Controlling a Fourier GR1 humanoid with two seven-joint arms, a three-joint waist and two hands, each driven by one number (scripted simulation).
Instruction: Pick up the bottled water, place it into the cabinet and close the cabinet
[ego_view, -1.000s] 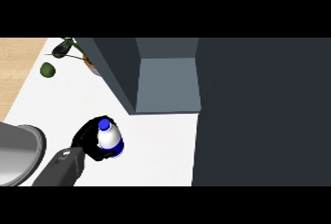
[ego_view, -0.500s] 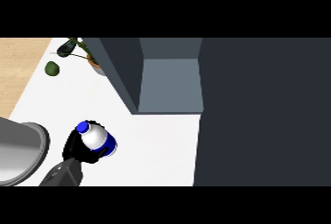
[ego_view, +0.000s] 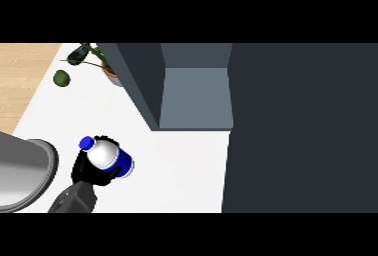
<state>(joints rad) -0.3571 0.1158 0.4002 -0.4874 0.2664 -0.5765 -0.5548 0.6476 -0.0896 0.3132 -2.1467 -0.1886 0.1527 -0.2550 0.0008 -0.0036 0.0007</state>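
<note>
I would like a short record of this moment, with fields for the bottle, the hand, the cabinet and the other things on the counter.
bottle: bottled water, white body, blue cap and blue band, tilted with the cap toward the upper left
hand: left hand, fingers curled round the bottle, forearm coming in from the lower edge
right hand: not in view
cabinet: cabinet open, grey inside, nothing seen in it; dark door at the right
other things: potted plant at the back left; grey metal vessel at the left edge
counter: white counter
</note>
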